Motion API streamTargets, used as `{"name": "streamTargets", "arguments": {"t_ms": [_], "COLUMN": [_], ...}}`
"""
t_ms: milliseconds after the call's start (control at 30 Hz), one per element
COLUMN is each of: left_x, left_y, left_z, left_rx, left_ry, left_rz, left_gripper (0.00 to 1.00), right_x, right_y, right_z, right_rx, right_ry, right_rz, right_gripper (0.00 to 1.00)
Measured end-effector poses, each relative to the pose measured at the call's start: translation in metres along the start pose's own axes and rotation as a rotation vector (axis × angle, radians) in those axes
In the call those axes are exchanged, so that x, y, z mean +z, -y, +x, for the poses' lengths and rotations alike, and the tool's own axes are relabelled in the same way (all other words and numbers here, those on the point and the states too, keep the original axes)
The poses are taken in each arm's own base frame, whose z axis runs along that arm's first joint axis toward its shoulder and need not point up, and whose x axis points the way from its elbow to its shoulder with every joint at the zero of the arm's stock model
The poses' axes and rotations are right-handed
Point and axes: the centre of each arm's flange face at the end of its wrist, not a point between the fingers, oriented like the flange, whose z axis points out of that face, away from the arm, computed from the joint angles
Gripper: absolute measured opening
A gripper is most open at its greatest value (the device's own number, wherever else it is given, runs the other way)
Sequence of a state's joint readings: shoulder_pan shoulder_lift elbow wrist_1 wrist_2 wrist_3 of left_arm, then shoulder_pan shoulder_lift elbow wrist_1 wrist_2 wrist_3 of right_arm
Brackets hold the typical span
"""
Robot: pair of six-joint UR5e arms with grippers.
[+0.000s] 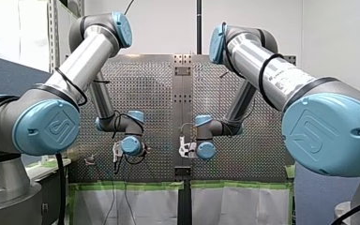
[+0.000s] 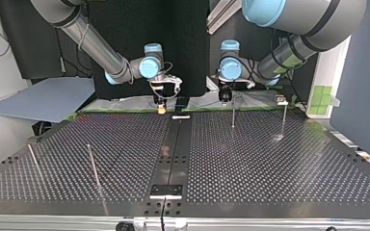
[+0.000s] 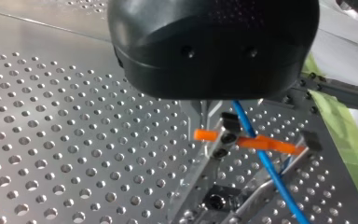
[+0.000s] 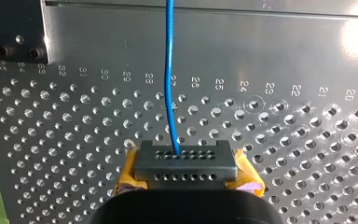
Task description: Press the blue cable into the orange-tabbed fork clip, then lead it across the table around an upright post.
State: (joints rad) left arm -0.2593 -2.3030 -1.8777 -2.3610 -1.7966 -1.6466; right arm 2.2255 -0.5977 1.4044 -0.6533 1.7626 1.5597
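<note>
Top view: both arms down at the far edge of the perforated table [image 2: 270,163]. My left gripper [image 2: 225,97], black, to the view's right of the centre strip [image 2: 173,144] and just beside a thin upright post [image 2: 233,117]. My right gripper [image 2: 161,108] to the view's left of that strip, yellow at the tip. Well apart, one gripper from the other. A second post [image 2: 284,120] further toward the view's right; a third post [image 2: 94,166] and a fourth post [image 2: 34,161] in the view's left half, nearer the camera.

Left wrist view: blue cable [image 3: 270,170] emerging from under the black housing [image 3: 214,46], slanting away ahead of the gripper and crossing the orange tab [image 3: 279,145] of the fork clip [image 3: 224,138]. Pressed down between the prongs or merely lying across the tab: impossible to tell. Grip on this side equally unreadable, whether wide or closed.

Right wrist view: cable running straight ahead over the holes toward the plain rail [image 4: 214,42]. Near end meeting a dark perforated block [image 4: 186,161] flanked by yellow pads [image 4: 129,176]. No gap showing there: jaws narrow, clamped on the cable. Cable roughly midway between the two pads, above the table surface rather than flat on it close to the gripper.
</note>
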Motion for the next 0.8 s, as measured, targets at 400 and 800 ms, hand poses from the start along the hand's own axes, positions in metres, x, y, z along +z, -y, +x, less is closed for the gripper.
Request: {"name": "streamTargets", "arguments": {"t_ms": [400, 800], "left_x": [0.002, -0.005], "left_y": [0.001, 0.015], "left_z": [-0.003, -0.040], "left_rx": [0.009, 0.051], "left_ry": [0.005, 0.012], "left_rz": [0.001, 0.020], "left_gripper": [0.00, 0.00], "right_x": [0.000, 0.002], "right_y": [-0.001, -0.008], "right_z": [0.000, 0.046], "right_rx": [-0.002, 0.006], "right_ry": [0.008, -0.004], "right_rz": [-0.001, -0.025], "right_gripper": [0.00, 0.00]}}
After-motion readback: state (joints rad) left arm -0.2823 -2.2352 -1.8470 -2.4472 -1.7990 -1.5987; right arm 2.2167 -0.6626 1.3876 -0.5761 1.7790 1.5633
